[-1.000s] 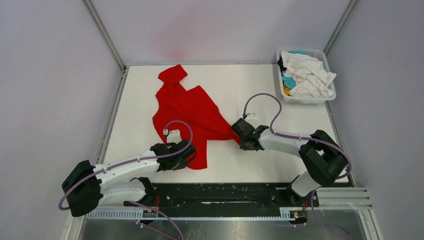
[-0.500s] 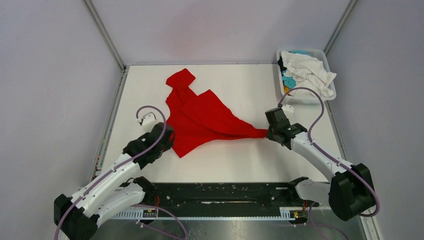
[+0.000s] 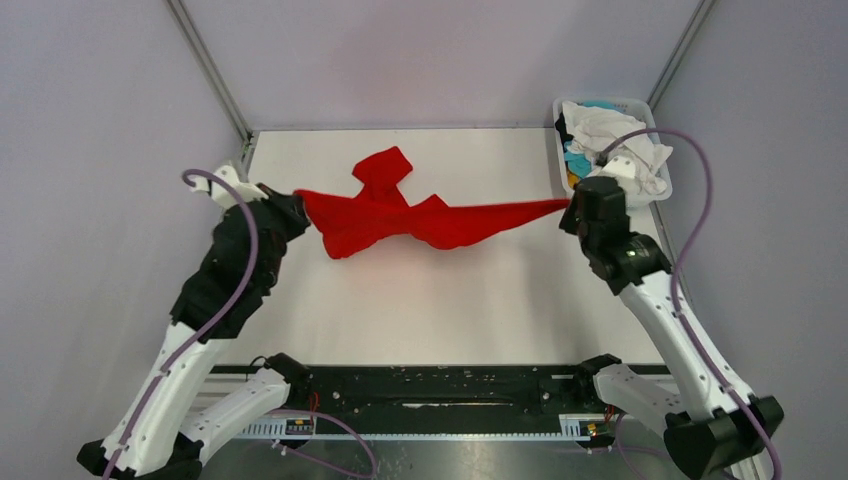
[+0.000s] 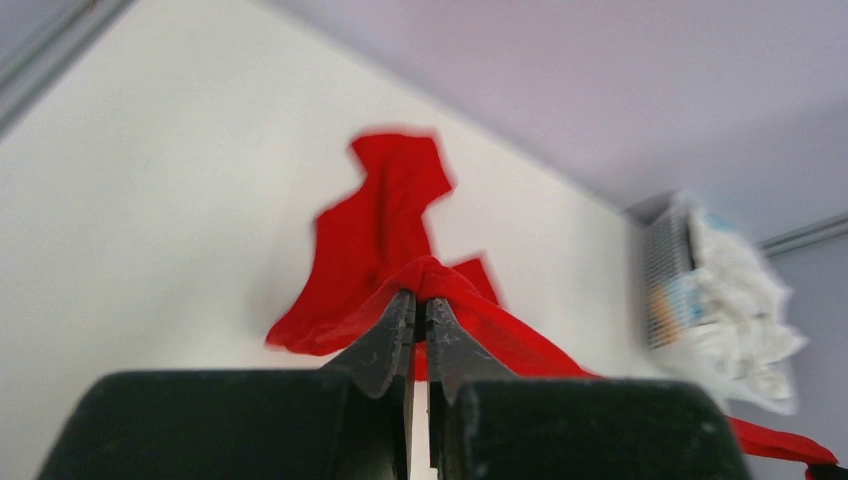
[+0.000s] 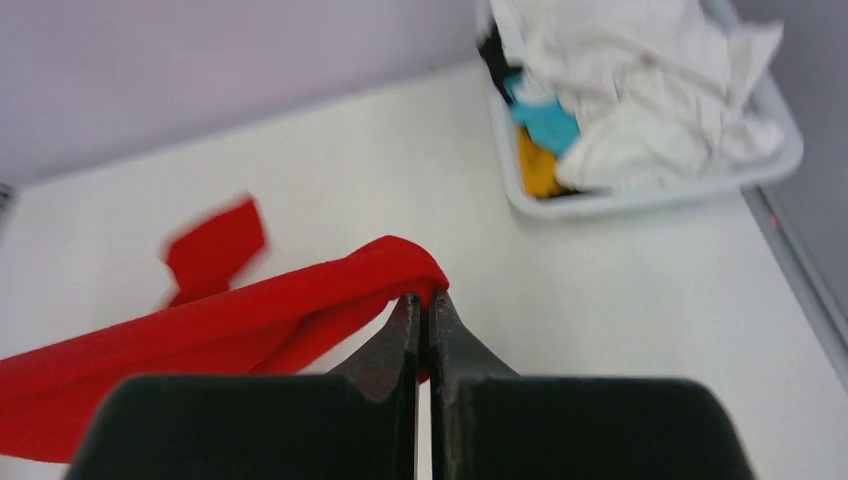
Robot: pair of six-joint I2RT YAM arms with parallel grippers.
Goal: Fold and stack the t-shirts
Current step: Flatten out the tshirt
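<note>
The red t-shirt (image 3: 420, 217) hangs stretched in the air between both grippers above the far half of the table. One sleeve (image 3: 385, 165) trails toward the back. My left gripper (image 3: 297, 201) is shut on its left end, seen in the left wrist view (image 4: 420, 300) with red cloth (image 4: 380, 230) bunched over the tips. My right gripper (image 3: 569, 206) is shut on its right end, seen in the right wrist view (image 5: 422, 298) with the cloth (image 5: 250, 310) running off to the left. White, turquoise and black shirts (image 3: 625, 145) lie in the basket.
A white lattice-sided basket (image 3: 610, 198) stands at the back right corner, just beyond my right gripper; it also shows in the right wrist view (image 5: 640, 195). Grey walls and metal corner posts (image 3: 210, 70) close in the table on three sides.
Both arms have risen and spread apart, the left going back-left, the right back-right. The red shirt has lifted off the table and is pulled taut between them.
</note>
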